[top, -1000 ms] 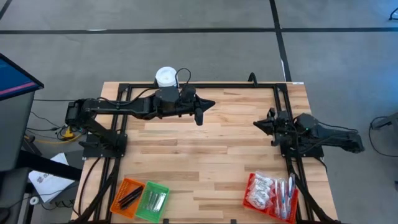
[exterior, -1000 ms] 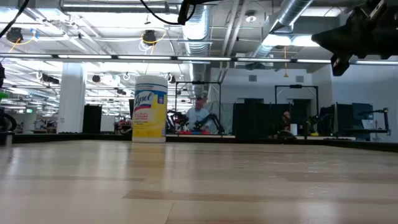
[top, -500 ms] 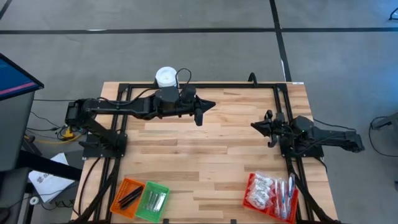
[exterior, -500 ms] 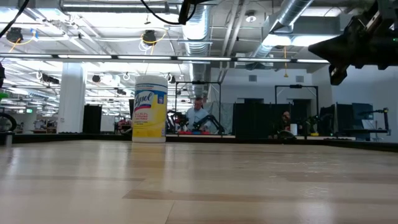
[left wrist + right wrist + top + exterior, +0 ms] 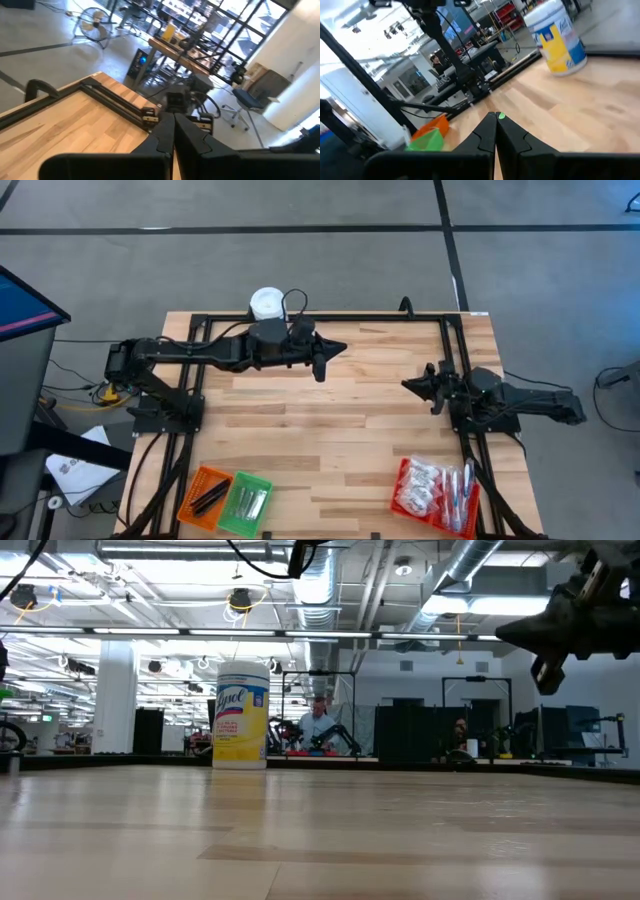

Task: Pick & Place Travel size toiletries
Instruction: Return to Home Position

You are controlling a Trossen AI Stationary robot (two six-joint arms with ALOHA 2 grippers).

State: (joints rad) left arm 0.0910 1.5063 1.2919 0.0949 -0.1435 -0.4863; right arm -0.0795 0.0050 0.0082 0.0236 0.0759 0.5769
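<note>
The left gripper [image 5: 338, 348] hangs clenched, empty, near the canister [image 5: 266, 303]. The right gripper [image 5: 408, 384] (clenched too) hovers well apart from it.

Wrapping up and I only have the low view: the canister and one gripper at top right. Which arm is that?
Observer: The right gripper, shut on nothing, over the right side of the table.
Operator: And the left?
Observer: The left gripper is shut too, near the far edge, right of the canister.
Operator: Anything loose?
Observer: The toiletries I see lie in baskets at the near edge: the red basket on the right, the orange basket and green basket on the left.
</note>
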